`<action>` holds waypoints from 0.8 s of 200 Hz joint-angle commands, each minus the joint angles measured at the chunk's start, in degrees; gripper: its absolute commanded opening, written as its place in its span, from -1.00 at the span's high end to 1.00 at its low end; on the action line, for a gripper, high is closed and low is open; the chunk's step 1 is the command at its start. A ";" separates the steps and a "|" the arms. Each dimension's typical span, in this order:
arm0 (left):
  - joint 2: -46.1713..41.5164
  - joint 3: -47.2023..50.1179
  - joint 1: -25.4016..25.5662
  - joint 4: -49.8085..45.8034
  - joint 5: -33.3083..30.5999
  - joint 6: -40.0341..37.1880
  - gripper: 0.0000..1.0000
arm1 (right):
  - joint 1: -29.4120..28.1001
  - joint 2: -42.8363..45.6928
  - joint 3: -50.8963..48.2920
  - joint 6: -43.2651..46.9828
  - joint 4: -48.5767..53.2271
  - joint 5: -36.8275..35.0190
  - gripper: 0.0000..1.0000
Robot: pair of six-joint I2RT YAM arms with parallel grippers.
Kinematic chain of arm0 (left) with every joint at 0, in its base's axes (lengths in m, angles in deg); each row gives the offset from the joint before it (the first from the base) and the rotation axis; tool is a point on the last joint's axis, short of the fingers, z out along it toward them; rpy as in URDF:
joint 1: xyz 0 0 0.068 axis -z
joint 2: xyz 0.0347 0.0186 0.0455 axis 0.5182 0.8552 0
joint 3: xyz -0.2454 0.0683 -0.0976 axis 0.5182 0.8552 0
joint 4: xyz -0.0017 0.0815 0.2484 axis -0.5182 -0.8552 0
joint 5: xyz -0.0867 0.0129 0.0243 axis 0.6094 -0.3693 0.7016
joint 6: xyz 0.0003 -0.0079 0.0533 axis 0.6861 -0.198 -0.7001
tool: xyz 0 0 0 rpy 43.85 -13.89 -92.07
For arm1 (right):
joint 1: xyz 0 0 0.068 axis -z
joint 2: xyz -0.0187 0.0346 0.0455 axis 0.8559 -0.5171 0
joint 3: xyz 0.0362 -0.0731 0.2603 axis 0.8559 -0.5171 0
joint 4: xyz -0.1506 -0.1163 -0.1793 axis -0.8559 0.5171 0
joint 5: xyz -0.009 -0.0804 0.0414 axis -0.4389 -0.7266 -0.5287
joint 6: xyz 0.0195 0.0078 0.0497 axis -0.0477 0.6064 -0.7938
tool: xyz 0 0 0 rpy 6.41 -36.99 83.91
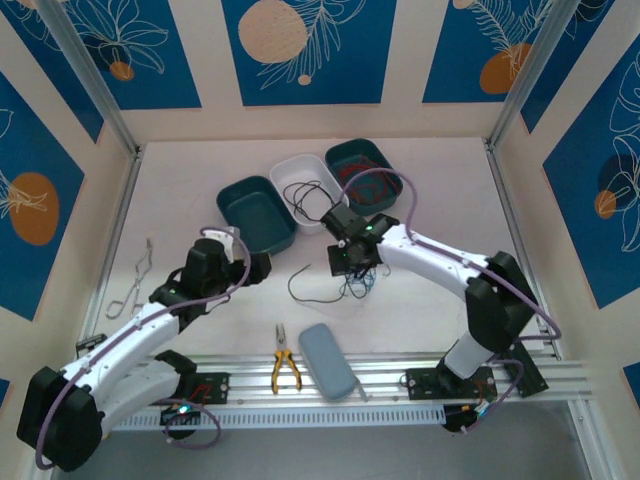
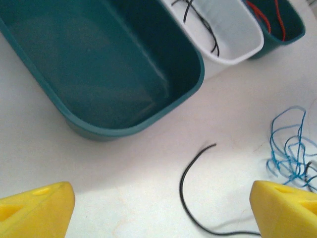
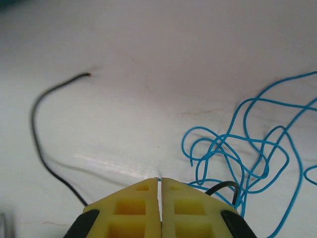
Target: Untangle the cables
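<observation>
Left gripper (image 2: 161, 213): spread wide, its 2 yellow fingers (image 2: 37, 213) at opposite edges of the left wrist view; it holds nothing and hangs above the table (image 1: 440, 210).
Right gripper (image 3: 159, 208): closed, the 2 fingers pressed together with no gap, low over the table at the edge of the blue cable.
Black cable (image 3: 37, 129): rises in a curve off the table; it runs behind the right gripper's fingers on their left and a dark strand comes out on their right. Whether it is pinched cannot be told.
Blue cable (image 3: 237, 148): a loose tangle of loops on the table, just right of the right gripper's fingers.
Teal bin (image 2: 148, 124): just beyond the left gripper.
White bin (image 1: 305, 190): beside the teal bin, with thin black cable inside.
Second teal bin (image 1: 362, 172): right of the white bin, with red cable inside.
Near edge: yellow-handled pliers (image 1: 285, 370) and a grey case (image 1: 330, 362) side by side.
Far left: metal tongs (image 1: 135, 285).
</observation>
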 commanded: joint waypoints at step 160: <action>20.72 -1.11 28.51 23.40 -1.84 -36.36 -0.57 | 14.30 7.11 -9.06 -5.64 -9.20 24.65 1.00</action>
